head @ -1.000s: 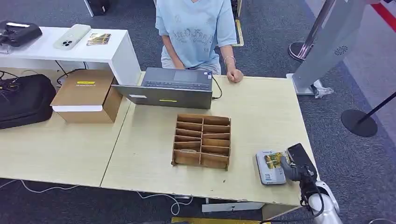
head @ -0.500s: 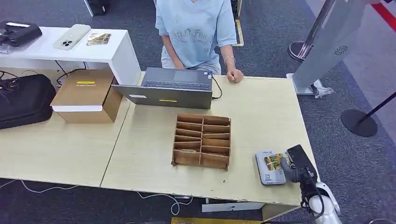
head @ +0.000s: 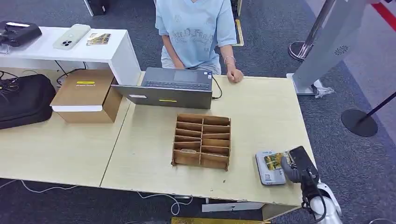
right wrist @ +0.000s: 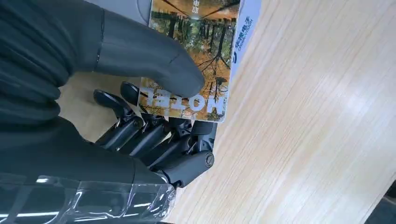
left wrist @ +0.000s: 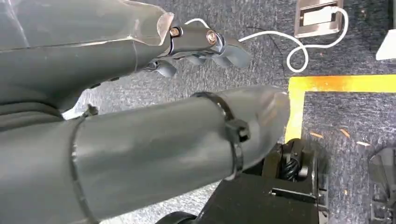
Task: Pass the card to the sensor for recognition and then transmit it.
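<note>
Office floor, grey carpet, light wood desk (head: 261, 107) with person seated behind laptop (head: 173, 86). Wooden divider tray (head: 201, 141) mid-desk. Right hand (head: 295, 165) at desk's near right corner, thumb pressing card (right wrist: 196, 51) against dark fingers (right wrist: 154, 135); card lies over grey sensor (head: 270, 167). Since a second ago hand has slid slightly nearer desk edge, card staying over sensor: recognition step likely under way, transmit not yet begun. Left hand (left wrist: 196, 46) hangs over carpet, fingers loosely apart, holding nothing.
</note>
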You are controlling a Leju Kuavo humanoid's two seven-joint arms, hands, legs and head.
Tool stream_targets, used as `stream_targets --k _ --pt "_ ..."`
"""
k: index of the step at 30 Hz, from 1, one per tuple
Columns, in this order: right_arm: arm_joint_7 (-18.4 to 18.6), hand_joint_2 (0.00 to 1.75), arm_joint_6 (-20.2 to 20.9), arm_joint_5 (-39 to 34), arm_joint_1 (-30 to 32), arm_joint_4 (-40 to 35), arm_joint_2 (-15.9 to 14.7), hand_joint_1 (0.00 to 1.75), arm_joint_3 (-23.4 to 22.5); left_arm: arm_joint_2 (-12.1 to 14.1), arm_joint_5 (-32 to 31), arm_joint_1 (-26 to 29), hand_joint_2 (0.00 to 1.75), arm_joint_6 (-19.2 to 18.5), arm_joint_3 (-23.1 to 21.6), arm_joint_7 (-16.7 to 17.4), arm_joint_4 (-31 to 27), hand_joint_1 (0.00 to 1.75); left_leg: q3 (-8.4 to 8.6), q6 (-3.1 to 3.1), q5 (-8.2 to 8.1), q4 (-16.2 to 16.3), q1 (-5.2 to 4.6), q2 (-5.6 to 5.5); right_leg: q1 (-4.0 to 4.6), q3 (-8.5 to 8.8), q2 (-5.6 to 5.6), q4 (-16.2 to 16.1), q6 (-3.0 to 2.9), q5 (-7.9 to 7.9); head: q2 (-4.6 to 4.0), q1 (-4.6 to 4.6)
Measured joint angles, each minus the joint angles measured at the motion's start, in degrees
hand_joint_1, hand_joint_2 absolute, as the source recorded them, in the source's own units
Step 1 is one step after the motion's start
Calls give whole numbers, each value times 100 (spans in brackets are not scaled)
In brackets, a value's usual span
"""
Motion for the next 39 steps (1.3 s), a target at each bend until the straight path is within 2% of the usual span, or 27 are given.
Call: stream_targets --k 4,10,22,29,33,39 --pt "-44 175 -15 17 3 -52 4 175 -4 -7 -42 -18 0 -17 -44 -24 0 0 0 0 0 0 0 0 0 -1 0 0 0 0 0 0" --pt "-33 175 -183 456 3 -266 20 175 0 -20 -118 -44 0 -59 -122 -26 0 0 -1 0 0 0 0 0 0 0 0 1 0 0 0 0" --pt "190 175 -483 1154 -44 -907 63 175 216 -31 -212 -62 0 -111 -155 -26 0 0 -2 0 0 0 0 0 0 -1 -1 1 0 0 0 0" --pt "324 175 -798 1927 -38 -1444 72 175 465 -57 -289 -78 0 -85 -221 -31 0 0 -2 0 0 0 0 0 0 -2 0 2 0 0 0 0" --pt "282 175 -861 2083 -49 -1676 72 175 594 -57 -308 -86 0 -57 -225 -31 0 0 -2 0 1 0 0 0 0 -1 0 2 0 0 0 0" --pt "188 175 -1178 2494 -305 -1915 63 175 875 -63 -442 -123 0 -52 -284 -39 0 0 -2 -1 1 0 0 6 0 -3 4 4 -1 1 0 0"
